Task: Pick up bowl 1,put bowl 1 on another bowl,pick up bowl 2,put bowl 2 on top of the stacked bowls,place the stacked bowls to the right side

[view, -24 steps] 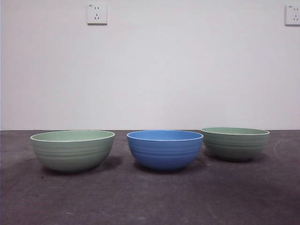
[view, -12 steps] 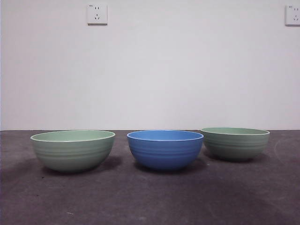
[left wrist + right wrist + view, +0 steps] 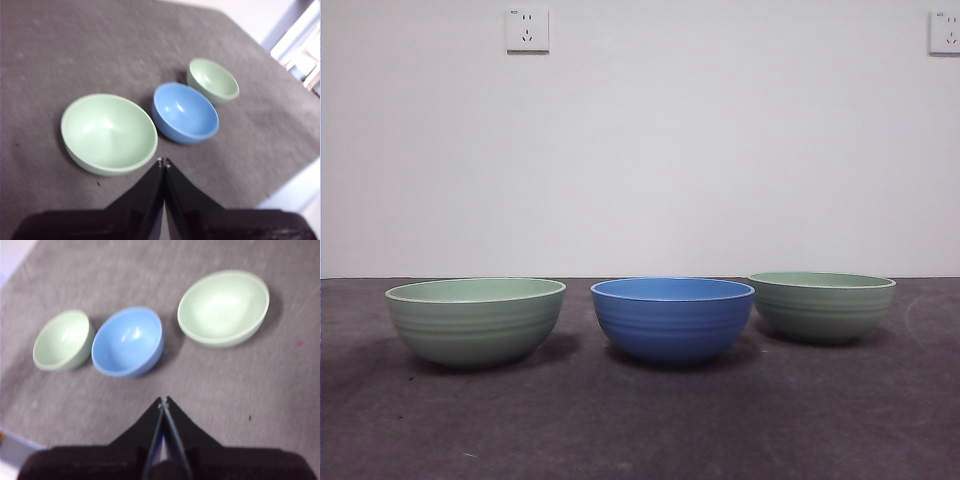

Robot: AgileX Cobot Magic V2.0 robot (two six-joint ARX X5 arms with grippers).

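In the front view neither arm shows; the insides of all three bowls are hidden behind their near walls, so only rims and ridged sides can be read. Three bowls stand upright in a row on the dark grey felt-like table (image 3: pixel 640 430): one round blue ridged bowl with a thin pale rim (image 3: pixel 672 318) in the middle, one pale green ridged bowl (image 3: pixel 475 320) standing apart at one side of it, and a second pale green ridged bowl (image 3: pixel 822 306) at its other side, set a little farther back, its edge partly covered by the blue one. Two white wall sockets sit high on the pale wall, one cut off by the picture's edge. In the left wrist view the left gripper (image 3: pixel 163 162) hangs above the table near the first green bowl (image 3: pixel 109 134), jaws pressed together on nothing; the blue bowl (image 3: pixel 185 113) and the other green bowl (image 3: pixel 213 80) lie beyond, all empty. The right wrist view is slightly blurred: the right gripper (image 3: pixel 163 400) is likewise clamped on nothing, above bare table, with one blue bowl (image 3: pixel 128 341) between two green ones (image 3: pixel 63 340) (image 3: pixel 223 308).
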